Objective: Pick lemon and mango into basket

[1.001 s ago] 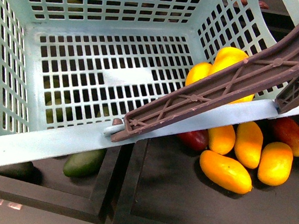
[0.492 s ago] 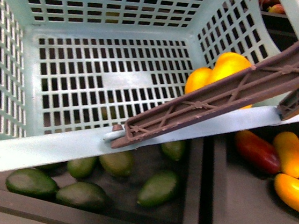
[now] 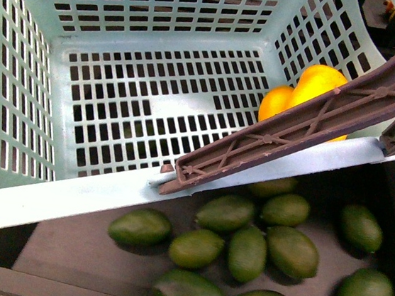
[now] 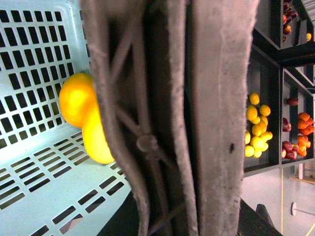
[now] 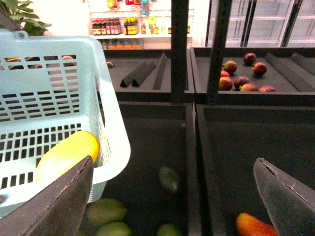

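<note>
In the front view the basket [image 3: 53, 96] fills the upper left, its slotted floor bare across the left and middle. Its brown handle [image 3: 307, 125] slants down across the near rim. Behind that handle, in the basket's far right corner, lie 2 yellow fruits touching each other: the rounder lemon [image 3: 275, 102] and the longer mango [image 3: 320, 83]. The left wrist view shows the same pair against the basket wall, lemon [image 4: 75, 101] above mango [image 4: 98, 140], with the handle [image 4: 162, 118] very close to the lens. The left gripper is clamped on that handle; its fingers are visible on both sides. Below the basket rim in the front view sits a dark bin of green avocados [image 3: 246, 250]. The right gripper [image 5: 172, 196] is spread wide with nothing between its fingers, hanging over dark shelf bins beside the basket [image 5: 110, 147]. Both fruits appear to be in the basket, so the picking looks complete. What remains, seemingly, is carrying the basket level so neither fruit rolls out.
</note>
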